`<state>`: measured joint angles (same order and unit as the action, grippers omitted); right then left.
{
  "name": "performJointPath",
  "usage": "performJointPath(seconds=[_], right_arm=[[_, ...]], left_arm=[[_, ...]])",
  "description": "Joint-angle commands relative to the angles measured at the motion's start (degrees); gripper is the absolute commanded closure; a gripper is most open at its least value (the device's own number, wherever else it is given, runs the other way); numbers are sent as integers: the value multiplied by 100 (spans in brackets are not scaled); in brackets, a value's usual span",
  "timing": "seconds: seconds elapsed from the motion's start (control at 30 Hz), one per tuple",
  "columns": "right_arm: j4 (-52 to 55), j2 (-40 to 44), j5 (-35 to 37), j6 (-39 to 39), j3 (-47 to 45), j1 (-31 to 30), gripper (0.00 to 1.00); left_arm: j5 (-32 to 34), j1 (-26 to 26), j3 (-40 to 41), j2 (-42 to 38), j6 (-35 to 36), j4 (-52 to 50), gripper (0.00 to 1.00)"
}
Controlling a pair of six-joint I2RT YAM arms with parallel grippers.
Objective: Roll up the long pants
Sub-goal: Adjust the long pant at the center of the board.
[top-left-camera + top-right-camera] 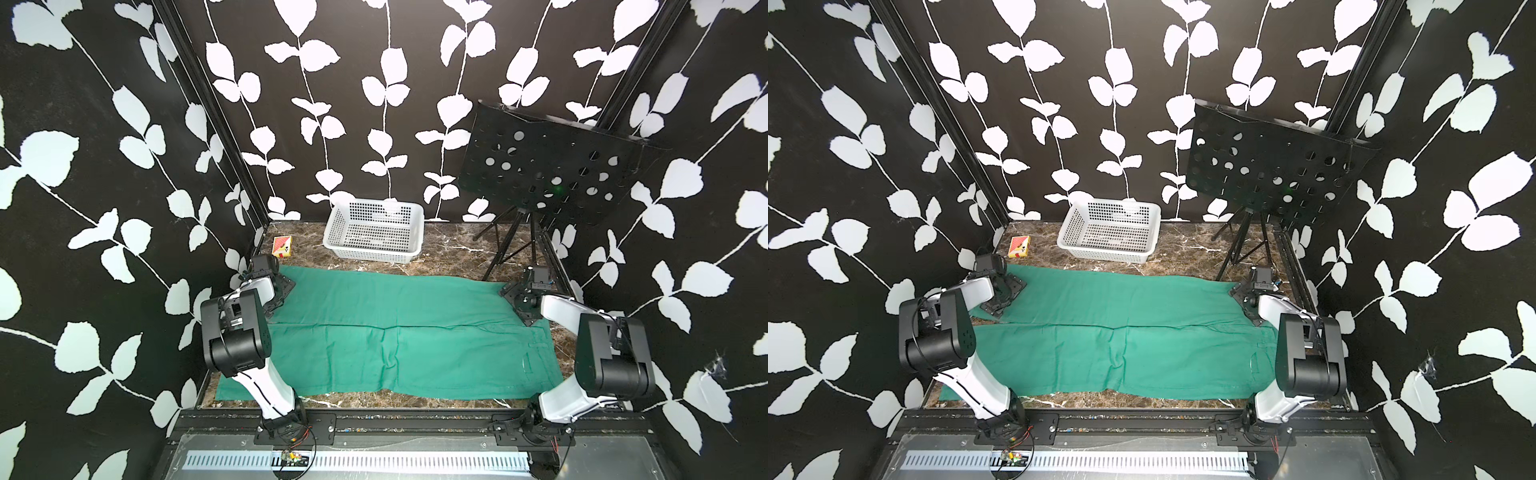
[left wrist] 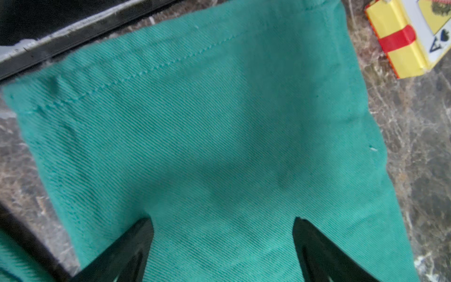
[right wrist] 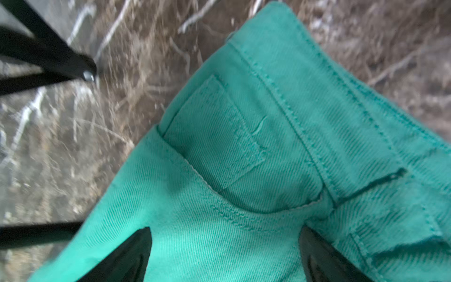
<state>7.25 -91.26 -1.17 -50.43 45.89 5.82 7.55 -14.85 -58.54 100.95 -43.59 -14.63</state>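
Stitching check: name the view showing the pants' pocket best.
The right wrist view: the pocket appears close-up, stitching clear. Both top views show the long pants flat, pocket too small; the left wrist view shows only a leg hem.

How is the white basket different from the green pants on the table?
The pants are teal-green cloth lying flat; the basket is white holed plastic with upright walls. The pants spread almost across the table; the basket is far smaller, behind them. Both rest on the marble top, not touching.

Both arms extended forward, left gripper (image 2: 222, 219) jaws spread, right gripper (image 3: 224, 228) jaws spread
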Motion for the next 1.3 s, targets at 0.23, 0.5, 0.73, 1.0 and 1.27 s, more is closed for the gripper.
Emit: performJointPath(seconds=[0.23, 0.5, 0.73, 1.0, 1.27], right_arm=[[449, -99, 137, 675, 227, 375, 2], [1823, 1452, 191, 897, 53, -654, 1], [2522, 2955, -420, 299, -1124, -912, 2], [2721, 3363, -236, 79, -1808, -916, 1], [2718, 2691, 38, -134, -1883, -546, 1]], left_arm=[[-328, -42, -389, -1194, 601, -884, 5], [-677, 1257, 759, -2939, -179, -1620, 8], [-315, 2092, 2364, -4305, -1199, -2065, 9], [431, 2038, 3299, -4753, -1524, -1988, 9], [378, 1533, 3478, -4078, -1689, -1932, 10]])
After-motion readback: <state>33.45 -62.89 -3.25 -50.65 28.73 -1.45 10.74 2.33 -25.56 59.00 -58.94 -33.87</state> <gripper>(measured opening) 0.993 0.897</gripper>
